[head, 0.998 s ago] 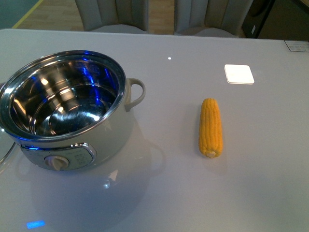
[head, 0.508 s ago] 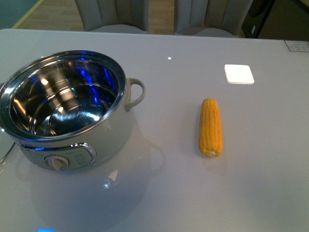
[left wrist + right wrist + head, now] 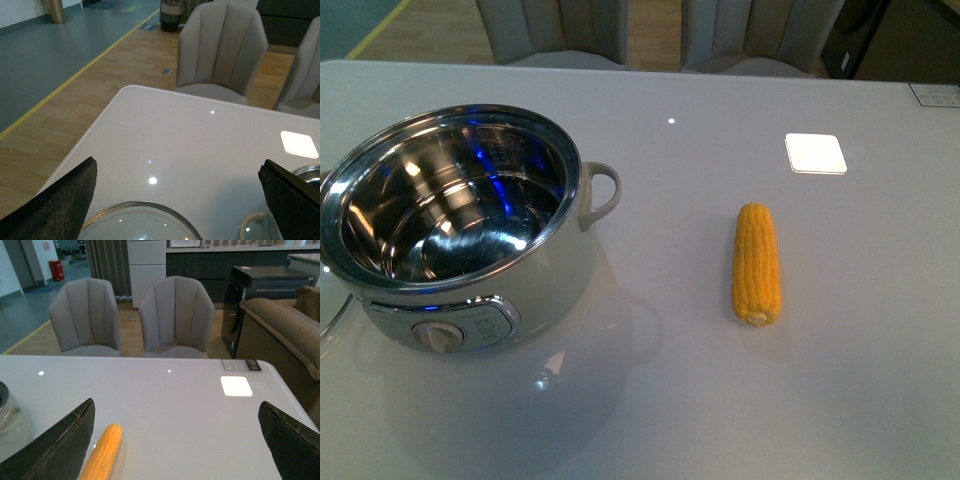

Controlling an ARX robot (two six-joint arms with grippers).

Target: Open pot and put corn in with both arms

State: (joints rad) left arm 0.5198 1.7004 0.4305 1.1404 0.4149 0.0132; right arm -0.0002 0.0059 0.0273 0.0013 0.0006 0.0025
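The jaws of both grippers stand wide apart, nothing between them. The left gripper hangs over the table above a steel-rimmed glass lid, which lies flat; its knob is out of frame. The right gripper hangs over bare table, the corn cob lying near one of its black fingers.

The front view shows neither arm. It gives the whole cream-white electric pot at the left, uncovered, its dial panel facing the camera and its loop handle on the right side. The lid is only a sliver at that picture's left edge, just beside the pot. The wrist views catch only scraps of the pot: a handle and a bit of rim.

There is one pot, one lid and one corn cob. There is also one white square tile and two grey chairs behind the table.

The pot's steel bowl shows bare metal and blue reflections down to the bottom. The corn lies on the table to the pot's right, well apart from it, lengthwise away from the camera.
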